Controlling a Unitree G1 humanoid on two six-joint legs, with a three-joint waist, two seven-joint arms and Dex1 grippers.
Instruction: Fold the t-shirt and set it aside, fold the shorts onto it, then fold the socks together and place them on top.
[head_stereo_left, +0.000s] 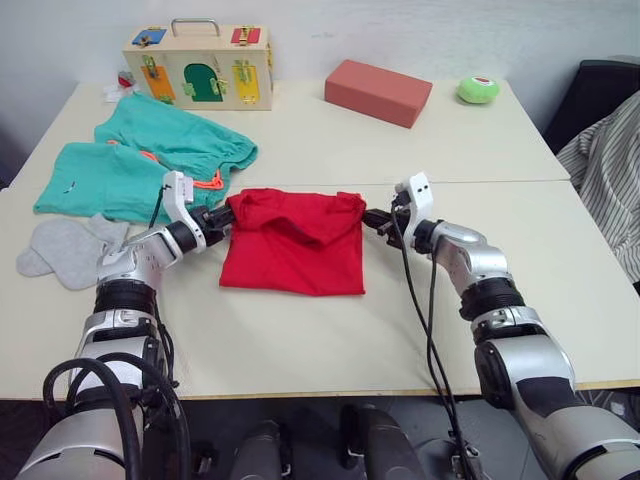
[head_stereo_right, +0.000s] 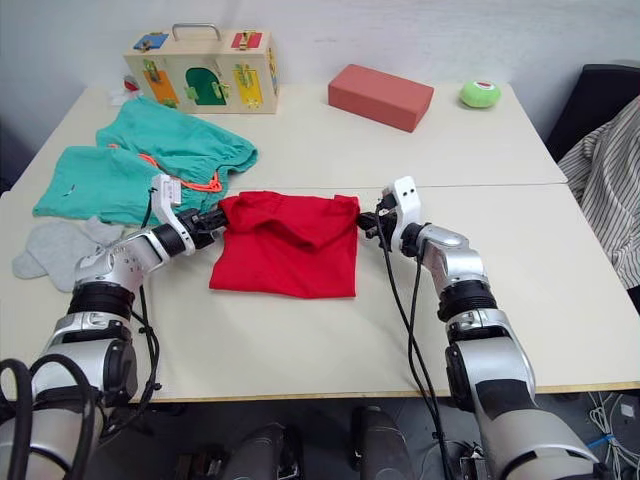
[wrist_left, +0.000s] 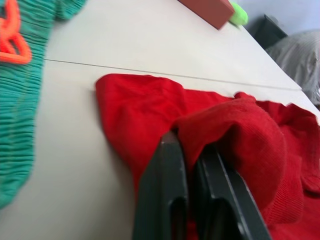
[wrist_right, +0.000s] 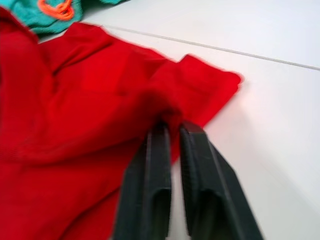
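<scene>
No open containers on the table (head_stereo_left: 300, 340); only a closed wooden latch box (head_stereo_left: 199, 66) with a metal handle and coloured doors and locks, at the far edge toward the left corner, contents hidden.

Red t-shirt (head_stereo_left: 295, 243) folded into a rough rectangle at mid-table, just nearer than the seam between the two tabletops; soft knit, far edge bunched and rumpled, near edge flat. Left gripper (head_stereo_left: 220, 217) clamped on the shirt's far-left corner, black fingers (wrist_left: 165, 190) pinching a raised fold of ribbed cloth. Right gripper (head_stereo_left: 377, 219) clamped on the far-right corner, fingers (wrist_right: 150, 185) nearly together with a nip of red cloth between the tips.

Teal shorts (head_stereo_left: 140, 160) spread toward the left edge, beyond and left of the shirt; gathered elastic waist, orange drawstring (head_stereo_left: 205, 182) looped near the shirt's corner but apart from it. Grey socks (head_stereo_left: 70, 248), soft and flat, overlapping each other near the left edge, just touching the near hem of the shorts.

Rigid salmon-red brick-shaped block (head_stereo_left: 377, 92) near the far edge, right of the box; small round green object (head_stereo_left: 478, 89) beyond it toward the far-right corner, details too small to read. Striped grey-white fabric (head_stereo_left: 610, 170) off the right edge, cut off by the frame. Small items left of the box, partly hidden and unclear.
</scene>
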